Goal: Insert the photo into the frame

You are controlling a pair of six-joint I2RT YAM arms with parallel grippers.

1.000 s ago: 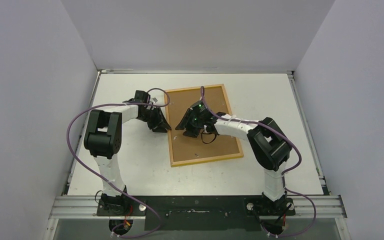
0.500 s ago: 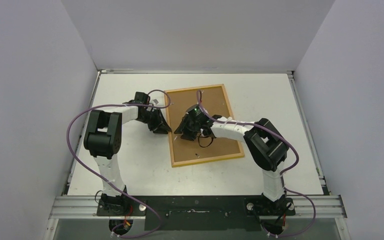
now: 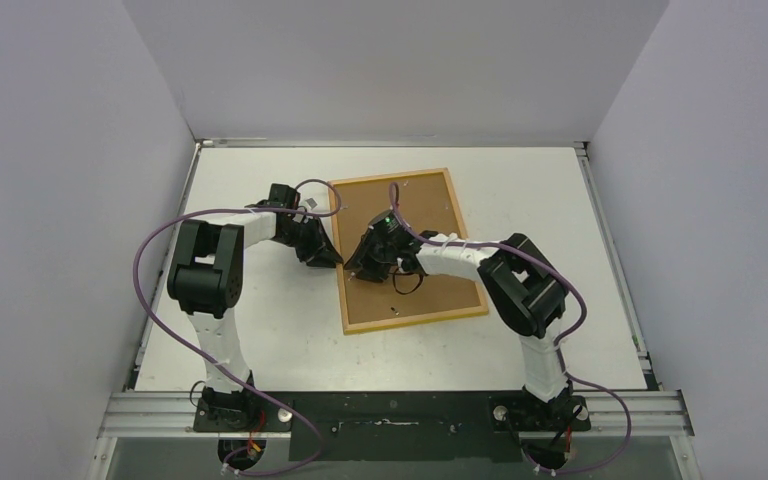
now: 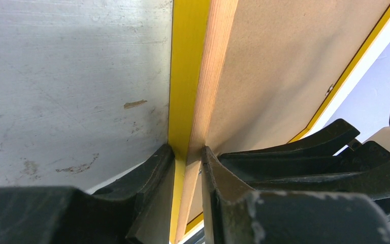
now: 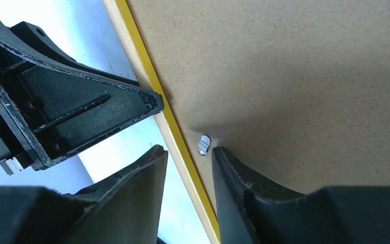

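Gripper on the left (image 4: 186, 148) is clamped on the long left edge of the frame (image 4: 185, 76): one finger presses the yellow front border and the other the light wooden side. We see the frame in the middle of the desk (image 3: 260, 330), back side up and slightly skewed, with the brown backing board (image 3: 430, 215) filling it. Our right gripper (image 5: 188, 150) reaches in from the other side to the same edge, just beside the left one. Its jaws stand apart astride a small metal tab just inside the rim, with one finger on the side toward the rim. The other finger is down on the backing board next to the tab (image 5: 203, 145).
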